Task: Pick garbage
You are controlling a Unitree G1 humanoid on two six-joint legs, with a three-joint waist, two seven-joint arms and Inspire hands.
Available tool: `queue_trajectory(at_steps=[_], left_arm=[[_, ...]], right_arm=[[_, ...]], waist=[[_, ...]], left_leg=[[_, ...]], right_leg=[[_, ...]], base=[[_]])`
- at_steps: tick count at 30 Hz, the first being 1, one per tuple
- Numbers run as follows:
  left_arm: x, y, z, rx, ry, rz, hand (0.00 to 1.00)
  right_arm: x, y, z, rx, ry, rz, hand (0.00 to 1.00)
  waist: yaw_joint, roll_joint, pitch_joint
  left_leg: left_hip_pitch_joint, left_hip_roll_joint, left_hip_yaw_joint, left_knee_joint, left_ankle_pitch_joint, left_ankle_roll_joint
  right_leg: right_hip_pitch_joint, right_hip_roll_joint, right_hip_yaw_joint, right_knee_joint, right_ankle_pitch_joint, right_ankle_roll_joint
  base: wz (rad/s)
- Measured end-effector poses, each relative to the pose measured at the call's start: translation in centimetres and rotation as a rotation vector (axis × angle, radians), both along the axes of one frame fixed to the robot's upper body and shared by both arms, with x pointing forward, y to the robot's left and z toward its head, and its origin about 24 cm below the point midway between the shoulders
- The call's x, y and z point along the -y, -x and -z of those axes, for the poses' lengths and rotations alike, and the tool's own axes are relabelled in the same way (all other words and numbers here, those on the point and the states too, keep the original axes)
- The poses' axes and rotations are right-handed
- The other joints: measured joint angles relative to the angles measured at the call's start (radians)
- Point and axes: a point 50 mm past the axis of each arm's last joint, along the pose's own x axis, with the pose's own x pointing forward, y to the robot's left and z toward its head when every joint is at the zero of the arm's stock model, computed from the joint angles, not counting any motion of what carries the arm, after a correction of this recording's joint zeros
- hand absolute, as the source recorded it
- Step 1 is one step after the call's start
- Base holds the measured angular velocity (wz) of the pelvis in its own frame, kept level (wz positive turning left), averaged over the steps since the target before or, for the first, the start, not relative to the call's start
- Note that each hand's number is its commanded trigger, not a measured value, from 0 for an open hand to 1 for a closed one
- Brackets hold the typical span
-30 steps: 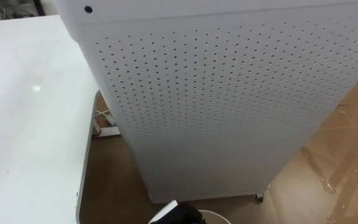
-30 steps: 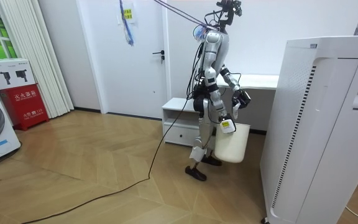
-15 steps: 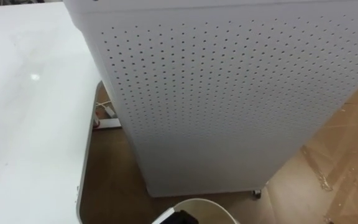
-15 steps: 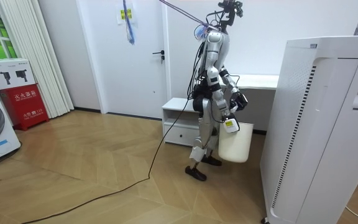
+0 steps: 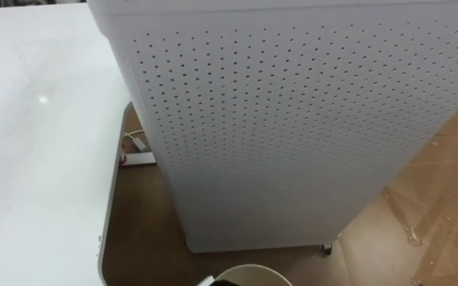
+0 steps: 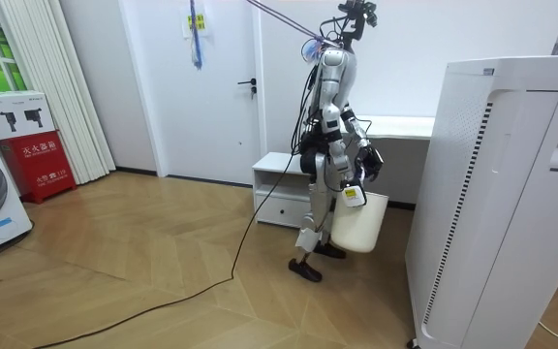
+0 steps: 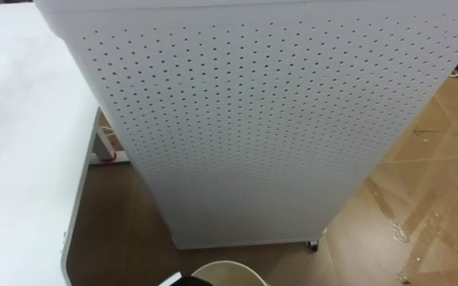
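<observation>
Bin (image 6: 361, 225) gripped by right hand (image 6: 351, 194) fingers: room view whole, eye views rim.

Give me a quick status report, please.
Right hand carries round white plastic bin; other hand at waist height. Tall white perforated cabinet close ahead, white table left.

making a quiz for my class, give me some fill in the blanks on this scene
The robot carries a white ___ beside the desk.
The tall unit before it is dotted with small ___.
The door in the room view is ___.
On the red box stands a ___ box.
Missing: bin, holes, shut, white.
</observation>
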Motion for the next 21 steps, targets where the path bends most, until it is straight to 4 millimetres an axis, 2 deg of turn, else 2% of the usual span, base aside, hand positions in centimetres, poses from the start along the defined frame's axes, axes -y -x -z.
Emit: queue_trajectory(at_steps=[8, 21], left_arm=[[-0.2, 0.0, 0.0, 0.019, -0.051, 0.034, 0.0], [0.0, 0.0, -0.1, 0.042, -0.052, 0.049, 0.0]], right_arm=[[0.2, 0.6, 0.2, -0.004, 0.008, 0.005, 1.0], [0.2, 2.1, 0.9, -0.043, 0.02, -0.027, 1.0]], waist=[[0.004, 0.001, -0.0004], [0.007, 0.001, -0.0008]], left_leg=[[-0.01, -0.001, -0.001, 0.0, 0.0, 0.0], [-0.012, 0.001, -0.003, 0.011, 0.0, 0.0]], right_leg=[[-0.008, -0.003, -0.018, -0.001, 0.0, 0.0], [-0.008, -0.001, -0.016, 0.008, 0.0, 0.0]], base=[[0.01], [0.0]])
